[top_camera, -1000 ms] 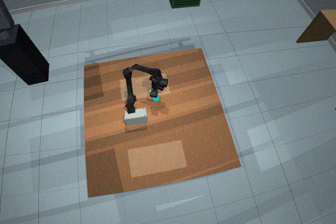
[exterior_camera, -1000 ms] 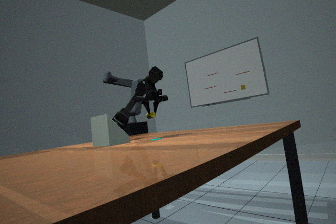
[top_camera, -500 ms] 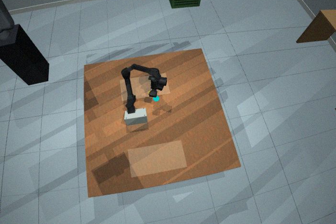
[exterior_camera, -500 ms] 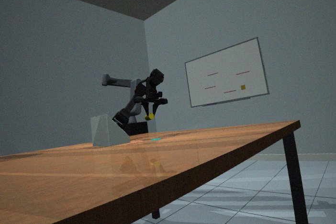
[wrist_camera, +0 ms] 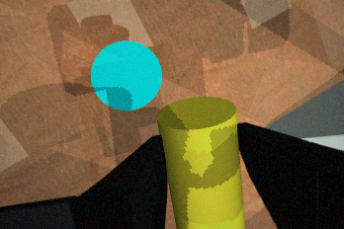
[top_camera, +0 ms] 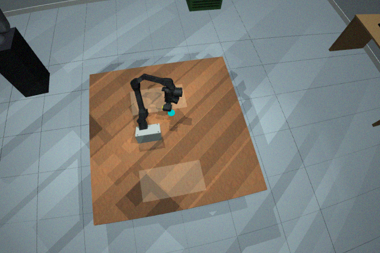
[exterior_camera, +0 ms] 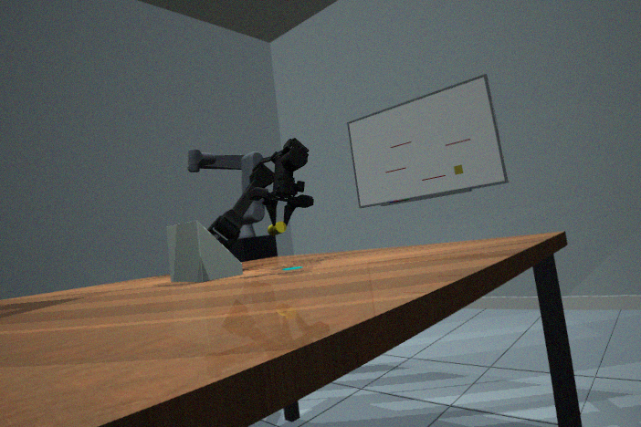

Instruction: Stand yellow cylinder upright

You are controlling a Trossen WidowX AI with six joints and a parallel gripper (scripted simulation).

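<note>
One yellow cylinder point(wrist_camera: 204, 160) sits clamped in the tool point(exterior_camera: 277, 224), held above the worktop point(exterior_camera: 373, 277) just left of the cyan circle point(wrist_camera: 127, 75), arm bent over, pointing down.

One yellow cylinder point(wrist_camera: 204, 160), one cyan circle point(wrist_camera: 127, 75), one table point(exterior_camera: 427, 266).
</note>
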